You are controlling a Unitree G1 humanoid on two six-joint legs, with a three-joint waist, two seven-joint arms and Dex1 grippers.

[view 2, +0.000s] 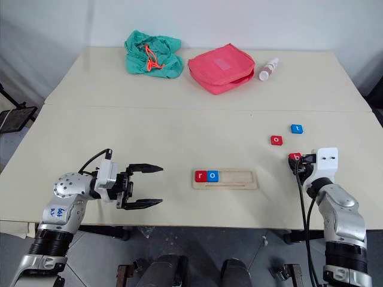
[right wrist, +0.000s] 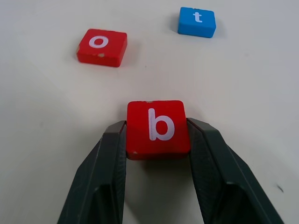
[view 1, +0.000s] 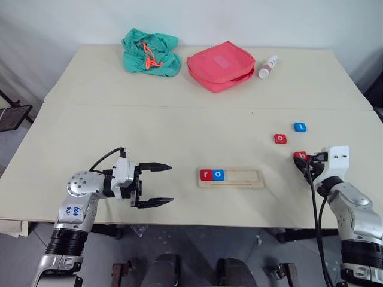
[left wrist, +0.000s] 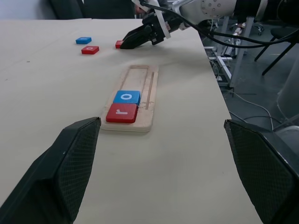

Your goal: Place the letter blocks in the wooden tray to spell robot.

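The left gripper [view 1: 157,185] hangs released just above the desk [view 1: 179,125], jaws spread and pointing level toward the wooden tray [view 1: 239,179], which lies near the front edge with the red "r" block [view 1: 206,174] and blue "o" block [view 1: 218,174] side by side at its left end. Right of the tray lie a loose red "o" block [view 1: 280,139] and a blue "t" block [view 1: 300,127]. Nearest the right edge, the right gripper [right wrist: 156,133] reaches forward, nearly level, grasping the red "b" block [right wrist: 158,127] by its two opposite side edges as it lies flat on the desk; these blocks look light, stiff and smooth-sided, so that squeeze seems the right hold.
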